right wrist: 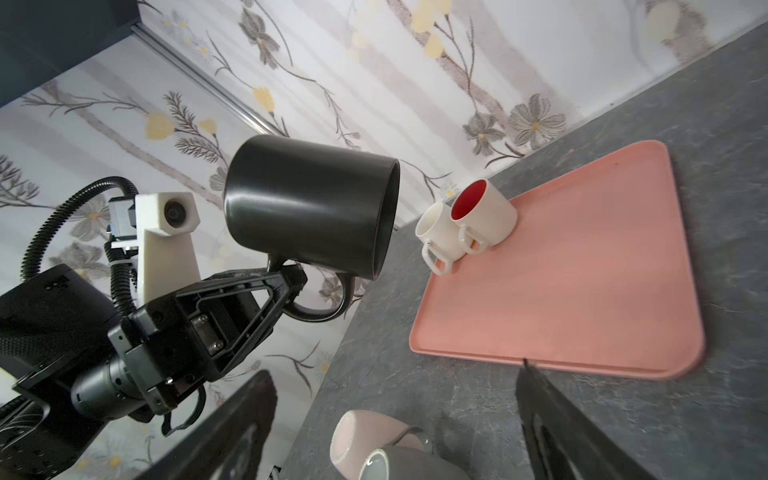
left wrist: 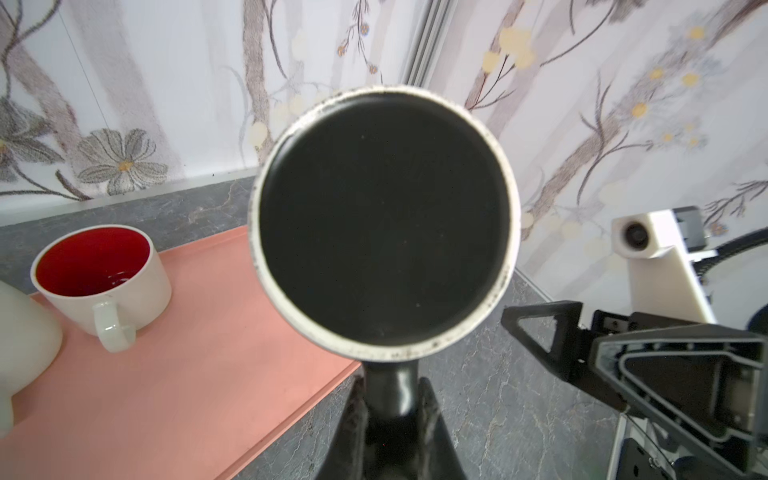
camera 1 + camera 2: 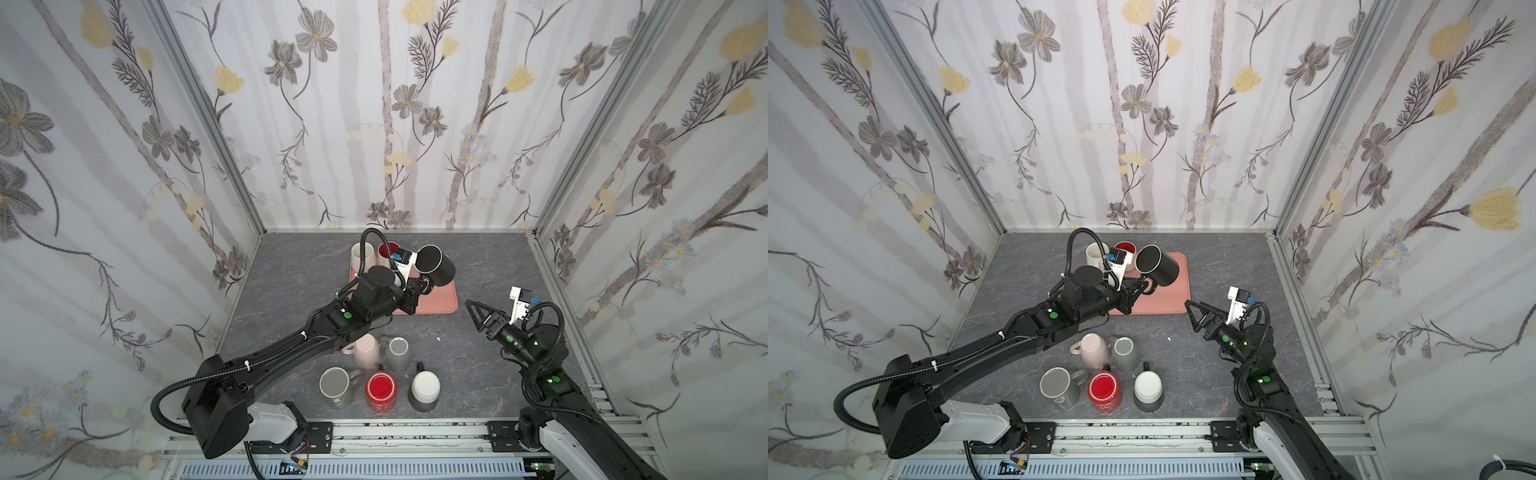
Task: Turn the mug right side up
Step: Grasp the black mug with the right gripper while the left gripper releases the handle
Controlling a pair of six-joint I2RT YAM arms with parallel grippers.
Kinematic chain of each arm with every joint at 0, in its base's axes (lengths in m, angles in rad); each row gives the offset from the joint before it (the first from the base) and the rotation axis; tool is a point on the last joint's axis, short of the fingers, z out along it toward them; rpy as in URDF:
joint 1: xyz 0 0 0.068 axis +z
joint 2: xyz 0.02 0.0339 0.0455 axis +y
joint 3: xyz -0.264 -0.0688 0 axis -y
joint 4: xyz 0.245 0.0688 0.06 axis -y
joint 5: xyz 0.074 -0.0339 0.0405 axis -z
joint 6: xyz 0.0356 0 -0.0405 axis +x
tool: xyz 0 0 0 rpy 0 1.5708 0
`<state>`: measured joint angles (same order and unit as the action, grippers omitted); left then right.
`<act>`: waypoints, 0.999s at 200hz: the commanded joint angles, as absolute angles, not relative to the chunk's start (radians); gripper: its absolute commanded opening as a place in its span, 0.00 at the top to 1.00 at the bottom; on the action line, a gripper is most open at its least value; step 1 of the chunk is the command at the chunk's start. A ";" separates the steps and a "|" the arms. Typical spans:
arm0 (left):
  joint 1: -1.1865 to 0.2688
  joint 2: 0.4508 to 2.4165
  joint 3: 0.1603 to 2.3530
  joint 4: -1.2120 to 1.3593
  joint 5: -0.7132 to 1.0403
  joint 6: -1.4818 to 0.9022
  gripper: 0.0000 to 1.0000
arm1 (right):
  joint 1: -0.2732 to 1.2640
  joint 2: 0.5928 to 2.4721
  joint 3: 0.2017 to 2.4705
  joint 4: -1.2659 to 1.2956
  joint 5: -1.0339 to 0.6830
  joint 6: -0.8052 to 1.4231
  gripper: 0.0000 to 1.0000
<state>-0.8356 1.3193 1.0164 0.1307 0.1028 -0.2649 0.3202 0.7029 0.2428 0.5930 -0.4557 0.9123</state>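
A black mug (image 3: 436, 266) (image 3: 1158, 266) hangs in the air over the pink tray (image 3: 440, 301), lying on its side. My left gripper (image 3: 428, 286) (image 2: 390, 382) is shut on its handle. Its base with a pale ring (image 2: 382, 224) faces the left wrist camera. In the right wrist view the mug (image 1: 307, 208) has its mouth turned toward the right. My right gripper (image 3: 476, 316) (image 1: 395, 370) stands open and empty to the right of the tray, apart from the mug.
Two upright cups stand at the tray's back left: a cream one (image 3: 360, 255) and one with a red inside (image 3: 385, 249). Near the front edge sit several mugs: pink upside down, grey (image 3: 397, 353), grey (image 3: 336, 386), red (image 3: 381, 388), white-and-grey (image 3: 424, 390).
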 commanded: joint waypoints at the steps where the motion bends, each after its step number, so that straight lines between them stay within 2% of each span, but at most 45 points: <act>1: -0.825 1.263 0.985 0.349 0.153 -0.282 1.00 | 0.377 0.792 0.264 0.925 -0.540 0.966 0.12; 43: -0.804 1.157 0.935 0.483 0.182 -0.311 1.00 | 0.518 0.994 0.300 1.265 -0.502 1.011 0.12; 84: -0.804 1.134 0.901 0.593 0.221 -0.346 1.00 | 0.553 1.209 0.372 1.615 -0.516 1.147 0.15; 100: -0.802 1.125 0.888 0.623 0.236 -0.360 1.00 | 0.560 1.278 0.407 1.720 -0.516 1.190 0.19; 200: -0.802 1.131 0.865 0.660 0.272 -0.383 1.00 | 0.608 1.451 0.555 1.844 -0.527 1.226 0.35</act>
<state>-0.8032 1.1366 0.8661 0.5190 0.2638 -0.3744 0.6041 1.4353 0.5385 1.5925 -0.5259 1.1976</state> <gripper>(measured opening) 0.120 0.671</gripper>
